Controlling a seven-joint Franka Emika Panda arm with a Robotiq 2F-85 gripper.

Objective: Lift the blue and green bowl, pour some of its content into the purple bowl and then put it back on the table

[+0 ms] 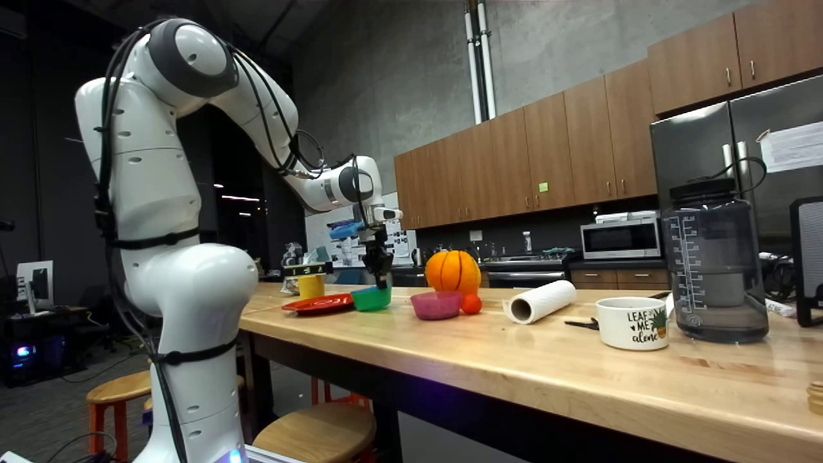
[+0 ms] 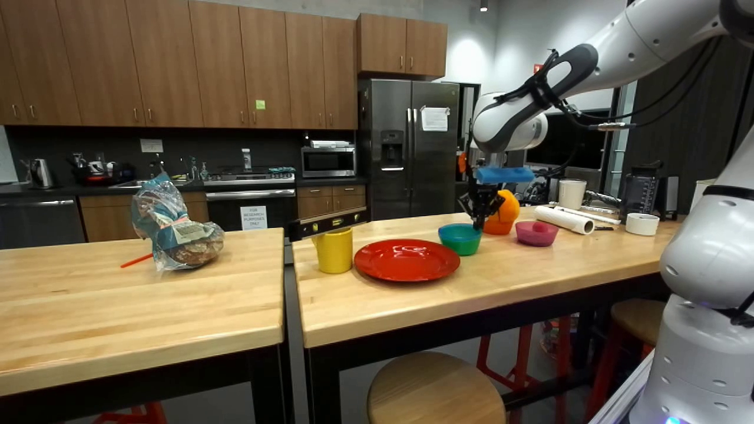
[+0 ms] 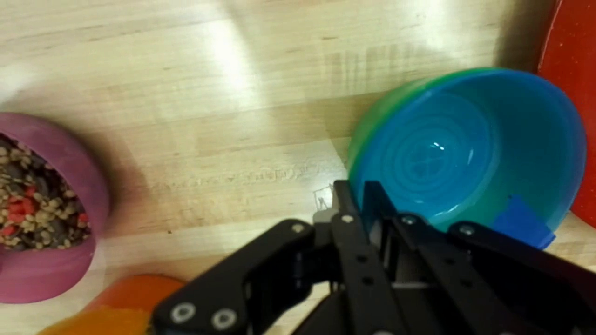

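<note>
Wrist view: the gripper pinches the rim of the blue and green bowl, which sits on the wooden table between a red plate and the purple bowl.

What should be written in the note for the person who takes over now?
Tool: appears closed on the rim of the green bowl.
Green bowl: seems to stand on the table, beside the red plate; no content shows inside.
Purple bowl: on the table, apart from the green bowl, holding seed mix.
Done: probably the pour, judging by both bowls; these pictures cannot prove it.
Left: check the green bowl is down, then likely only release it and move clear.
</note>
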